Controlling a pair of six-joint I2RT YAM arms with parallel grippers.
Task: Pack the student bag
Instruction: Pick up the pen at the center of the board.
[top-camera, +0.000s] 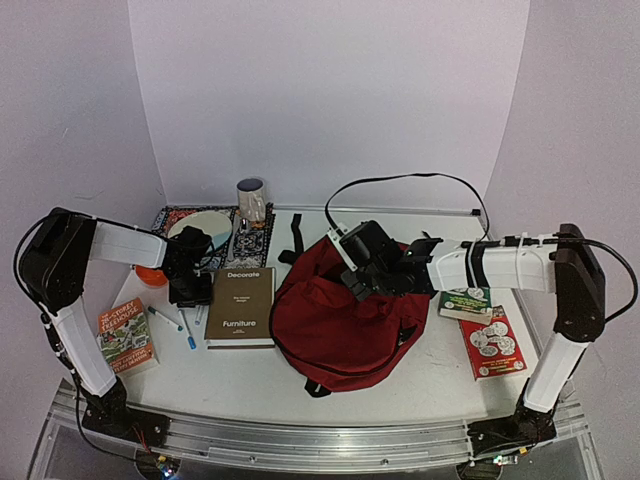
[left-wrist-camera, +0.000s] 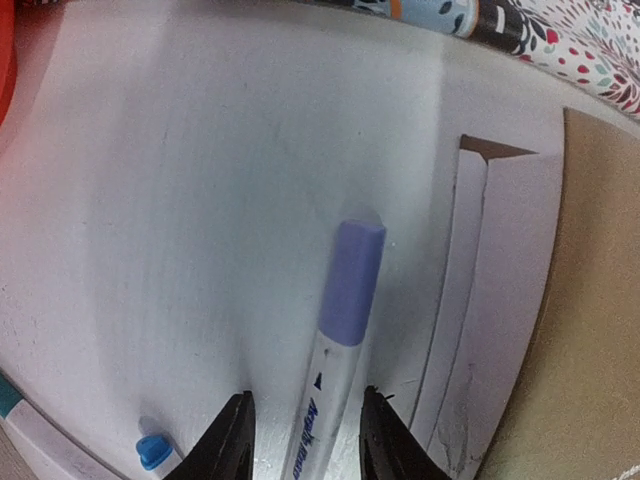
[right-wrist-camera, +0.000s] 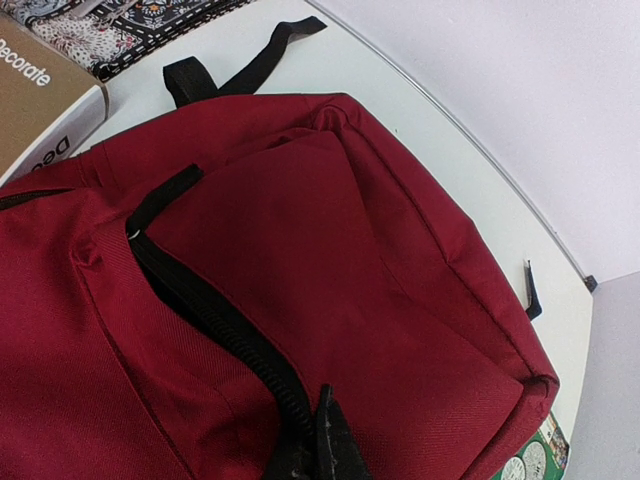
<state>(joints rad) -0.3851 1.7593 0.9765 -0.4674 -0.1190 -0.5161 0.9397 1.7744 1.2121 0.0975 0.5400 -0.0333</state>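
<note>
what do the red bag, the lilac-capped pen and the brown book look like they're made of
student bag: woven cloth, probably synthetic, matte; a fine weave and soft folds show. Its black zip looks like a nylon or plastic coil.
pen: smooth plastic, with a slight sheen on the lilac cap and white barrel.
book: matte brown card or paper cover, white page edges; any coating can't be told.

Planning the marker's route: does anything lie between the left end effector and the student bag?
Yes: the brown book lies flat between the left end effector and the student bag, just right of the marker.
</note>
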